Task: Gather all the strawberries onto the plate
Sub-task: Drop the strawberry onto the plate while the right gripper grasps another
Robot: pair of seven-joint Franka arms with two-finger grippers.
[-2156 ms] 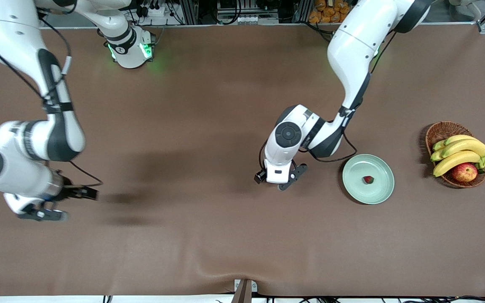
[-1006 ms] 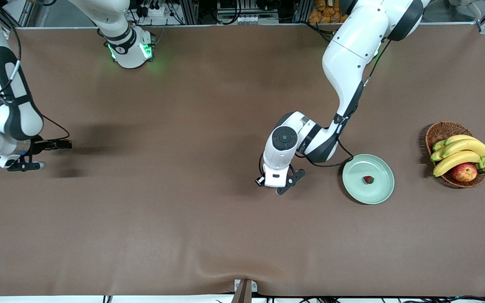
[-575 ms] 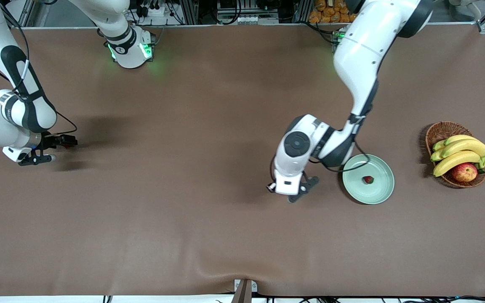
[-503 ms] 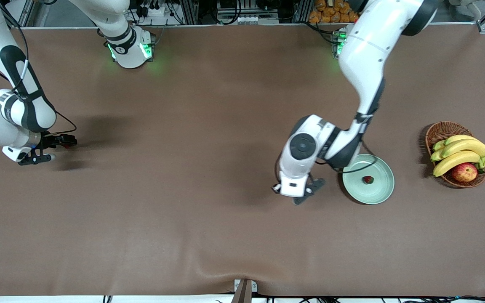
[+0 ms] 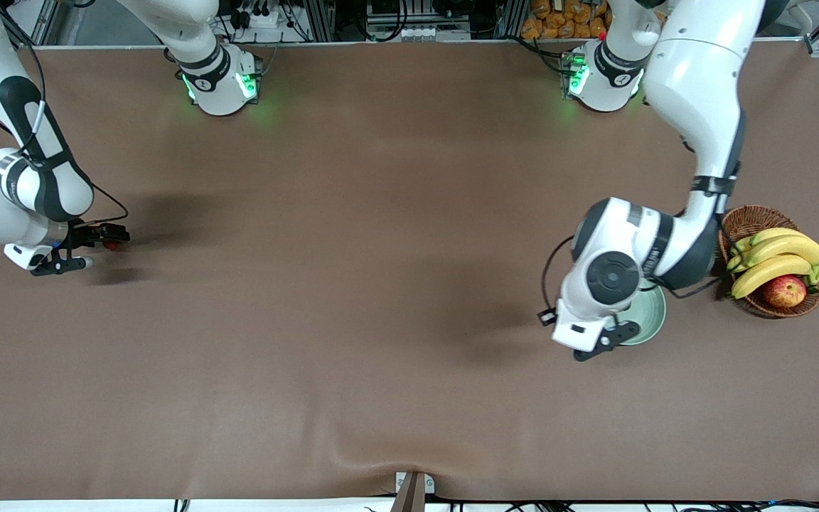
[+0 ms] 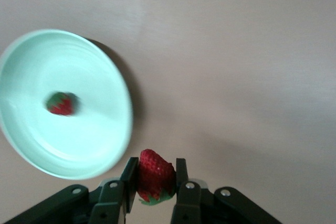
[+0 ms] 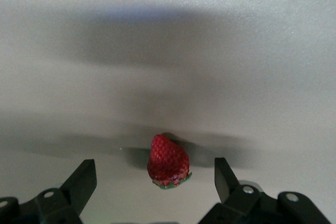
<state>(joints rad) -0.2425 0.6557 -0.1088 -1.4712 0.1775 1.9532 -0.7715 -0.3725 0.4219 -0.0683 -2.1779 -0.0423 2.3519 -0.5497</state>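
Left gripper point(image 6: 153, 188) hangs over the counter point(image 5: 352, 284) at the edge of the plate point(image 6: 100, 145). Its fingers point(image 6: 129, 176) are clamped on a strawberry point(image 6: 155, 176), red body pinched between the two pads, green cap toward the wrist. In the front view the left arm's wrist covers most of the plate point(image 5: 655, 316); only a mint-green crescent shows, toward the left arm's end of the counter.

A second strawberry point(image 6: 61, 103) lies in the plate, near its middle, apart from the rim.

Right gripper point(image 7: 155, 179) sits low over the counter at the right arm's end, well apart from the plate. Fingers point(image 7: 84, 182) spread wide, one to each side of a third strawberry point(image 7: 168, 161) that rests on the counter between them. Neither finger touches it. In the front view this berry shows as a small red spot point(image 5: 109, 245) at the gripper's tip point(image 5: 86, 249).

A wicker basket point(image 5: 743, 222) with bananas point(image 5: 779, 256) and an apple point(image 5: 783, 291) stands just beside the plate, at the left arm's end.
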